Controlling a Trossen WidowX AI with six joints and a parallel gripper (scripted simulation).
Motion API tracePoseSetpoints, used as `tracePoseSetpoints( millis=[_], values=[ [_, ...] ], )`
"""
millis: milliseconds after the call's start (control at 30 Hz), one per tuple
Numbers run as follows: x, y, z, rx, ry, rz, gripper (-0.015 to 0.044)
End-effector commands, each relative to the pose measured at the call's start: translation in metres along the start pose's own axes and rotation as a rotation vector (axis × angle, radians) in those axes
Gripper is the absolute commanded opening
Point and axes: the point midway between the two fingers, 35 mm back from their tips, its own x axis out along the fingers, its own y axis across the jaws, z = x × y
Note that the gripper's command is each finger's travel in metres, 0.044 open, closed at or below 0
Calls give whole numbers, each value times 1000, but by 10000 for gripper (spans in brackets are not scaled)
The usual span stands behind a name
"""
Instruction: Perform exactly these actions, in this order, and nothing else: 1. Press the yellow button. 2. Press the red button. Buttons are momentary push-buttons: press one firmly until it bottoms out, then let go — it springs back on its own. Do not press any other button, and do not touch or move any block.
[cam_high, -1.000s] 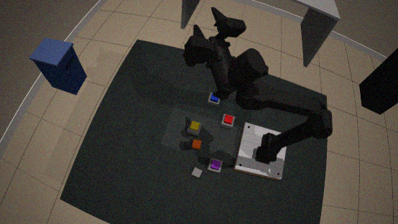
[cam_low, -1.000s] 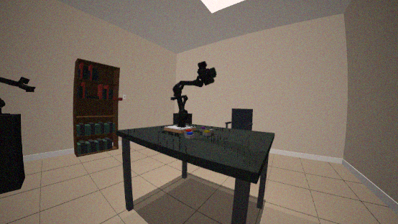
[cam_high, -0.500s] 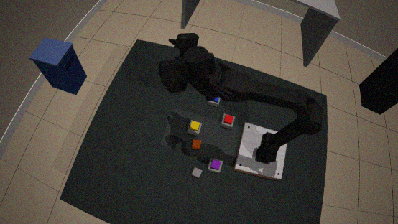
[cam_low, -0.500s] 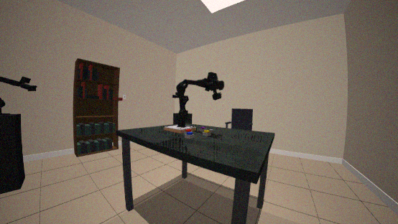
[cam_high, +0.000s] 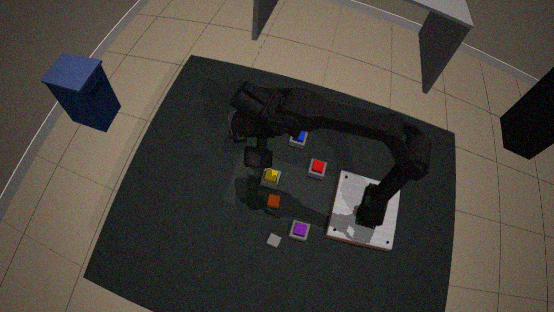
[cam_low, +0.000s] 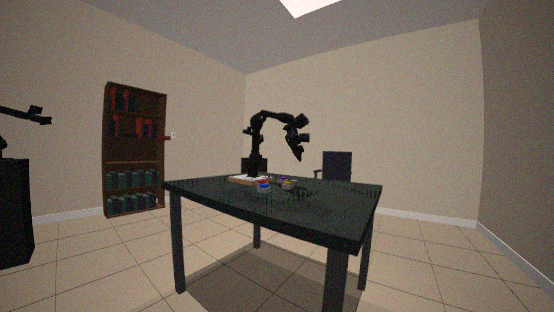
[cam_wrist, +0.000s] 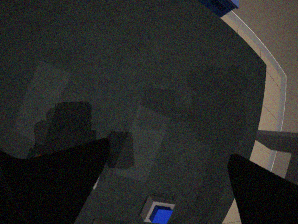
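Observation:
The yellow button sits on a grey base in the middle of the dark table, partly shaded. The red button sits between it and the white base board. Neither button can be made out in the wrist view. My gripper is open and empty, high above the table and pointing down. In the top view the dark hand is over the area up and left of the yellow button, its fingertips hard to make out.
A blue button lies partly under the arm in the top view. An orange block is close to the yellow button. A purple button and a small grey block lie farther down.

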Motion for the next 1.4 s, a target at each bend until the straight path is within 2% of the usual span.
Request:
tracePoseSetpoints(
  millis=[0, 400, 600, 867, 900, 1367],
  values=[
    [0, 57, -61, 313, 384, 352, 400],
    [-1, 57, -62, 318, 391, 356, 400],
    [51, 81, -80, 318, 391, 356, 242],
    [53, 82, -81, 318, 391, 356, 32],
    [53, 82, -81, 318, 391, 356, 20],
    [59, 85, -83, 318, 391, 356, 20]
  ],
)
